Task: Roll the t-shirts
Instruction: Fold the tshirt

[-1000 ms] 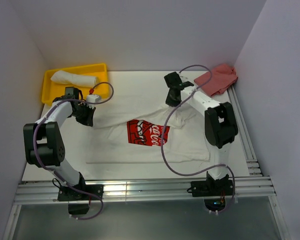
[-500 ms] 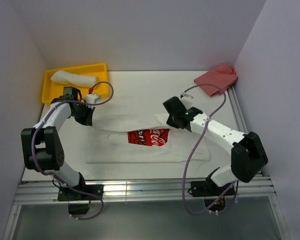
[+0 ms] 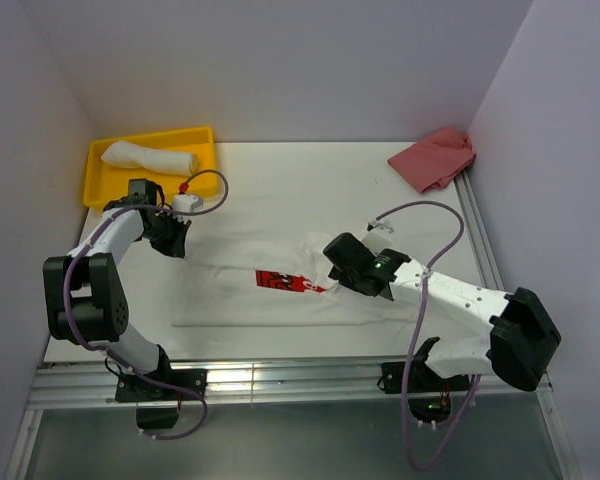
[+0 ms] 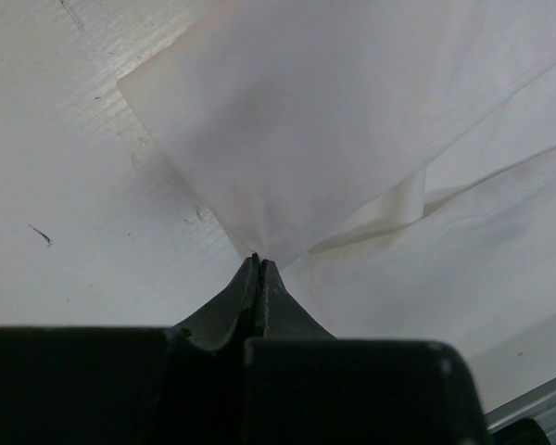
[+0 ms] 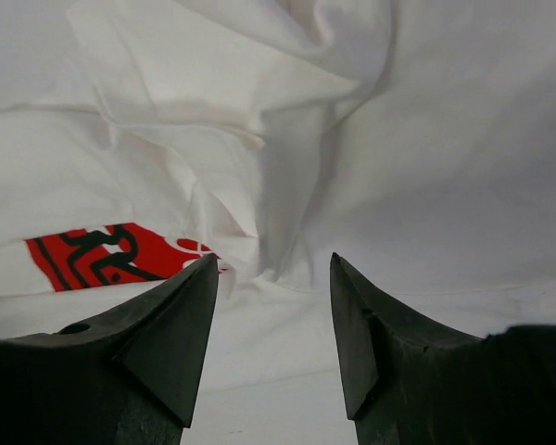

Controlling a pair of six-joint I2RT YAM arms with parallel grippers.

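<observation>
One white rolled t-shirt (image 3: pixel 148 156) is seen lying as a bundle in the yellow tray (image 3: pixel 208 135) at the far left corner of the surface (image 3: pixel 280 180), so that part of the task is judged to be done. The printed t-shirt (image 3: pixel 280 305) is spread across the middle of the surface, between the two arms, and is not yet rolled. Its near half is laid flat and fairly smooth. A rumpled fold of its far half is drawn down over the red print (image 3: pixel 280 281), so that only a narrow strip of the print is shown. Soft creases and a raised ridge of thin white cloth are seen in the right wrist view, just beyond the print. The left tool (image 4: pixel 258 261) is closed tight at the shirt's far left edge, and a corner of the cloth appears to be pinched and lifted at its tips. The right tool (image 5: pixel 273 269) is held with its jaws wide apart just above the folded cloth beside the print, and nothing is gripped between them. A pink-red cloth (image 3: pixel 435 158) is left crumpled at the far right corner, and whether it is a shirt cannot be told. The rolling of the printed t-shirt is judged to be at its very beginning, with nearly the whole length left to be rolled.
</observation>
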